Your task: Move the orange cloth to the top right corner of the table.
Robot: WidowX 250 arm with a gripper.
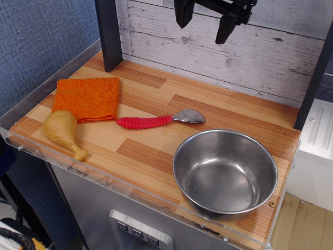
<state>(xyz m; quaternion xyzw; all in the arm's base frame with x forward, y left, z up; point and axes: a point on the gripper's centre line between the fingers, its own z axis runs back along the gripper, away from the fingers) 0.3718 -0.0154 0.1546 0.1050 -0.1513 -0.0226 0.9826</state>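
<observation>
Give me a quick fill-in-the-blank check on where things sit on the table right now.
1. The orange cloth lies at the table's ____ side.
2. The toy drumstick lies just in front of the ____.
3. The spoon has a ____ handle.
4. The gripper hangs above the table with jaws ____.

Missing words: left; cloth; red; open

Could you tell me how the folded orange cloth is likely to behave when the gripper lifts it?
The folded orange ribbed cloth will probably be floppy: lifted by one edge, its layers may unfold and hang. It looks light. Its textured weave should grip well, so the open gripper probably won't slip.
</observation>
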